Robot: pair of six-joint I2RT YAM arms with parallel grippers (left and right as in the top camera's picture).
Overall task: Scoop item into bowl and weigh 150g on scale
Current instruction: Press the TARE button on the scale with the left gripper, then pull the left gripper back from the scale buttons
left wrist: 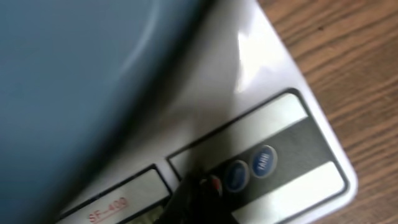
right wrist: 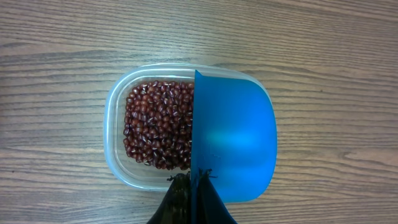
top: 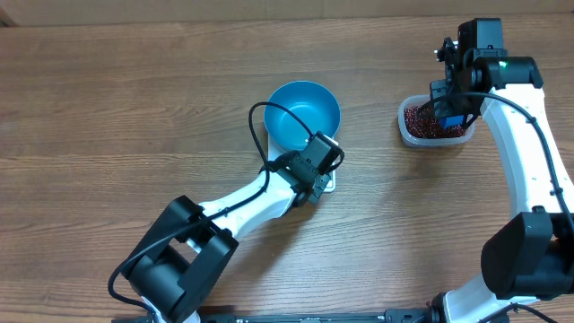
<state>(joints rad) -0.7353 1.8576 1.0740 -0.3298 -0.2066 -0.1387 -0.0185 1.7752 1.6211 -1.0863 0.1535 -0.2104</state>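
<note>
Scoop [right wrist: 236, 134] in tight right pincer [right wrist: 191, 186]

blue bowl [top: 303, 115] upright, empty, seated on white scale [left wrist: 249, 93]. dark red-brown beans [right wrist: 158, 124] heaped in clear tub [right wrist: 115, 118], well right of bowl.

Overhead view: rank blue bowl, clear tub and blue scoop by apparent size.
1. blue bowl, largest.
2. clear tub, somewhat smaller.
3. blue scoop, smallest; only partly visible, so its full size is unsure.
</note>
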